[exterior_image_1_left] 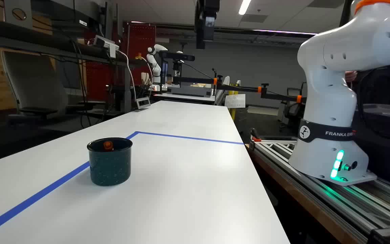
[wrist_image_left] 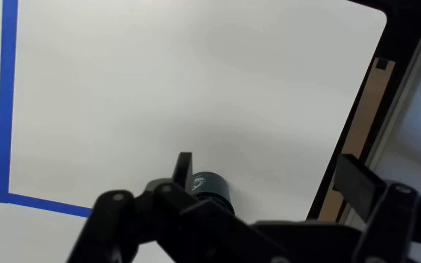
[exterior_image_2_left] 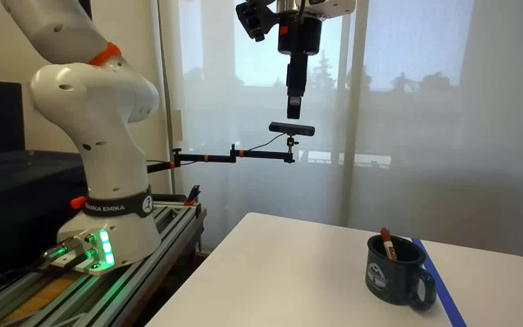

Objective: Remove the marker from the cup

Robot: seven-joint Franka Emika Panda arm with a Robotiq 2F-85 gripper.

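The cup point(exterior_image_1_left: 110, 166) is a dark teal-green mug standing upright on the white table. In an exterior view the cup point(exterior_image_2_left: 391, 278) shows a pale logo and its handle. The marker point(exterior_image_2_left: 388, 245) leans inside the cup, its reddish end above the rim; in an exterior view only the orange end of the marker point(exterior_image_1_left: 108, 145) shows. My gripper point(exterior_image_2_left: 293, 112) hangs high above the table, well away from the cup; it also shows at the top of an exterior view point(exterior_image_1_left: 200, 44). In the wrist view the gripper point(wrist_image_left: 265, 168) is open and empty; the cup point(wrist_image_left: 213, 184) is partly hidden behind a finger, the marker hidden.
A blue tape line point(exterior_image_1_left: 61, 181) runs along the white table point(exterior_image_1_left: 181, 189) beside the cup. A camera on a jointed arm point(exterior_image_2_left: 291, 129) stands past the table's edge. The robot's base point(exterior_image_1_left: 330, 159) is on a metal frame beside the table.
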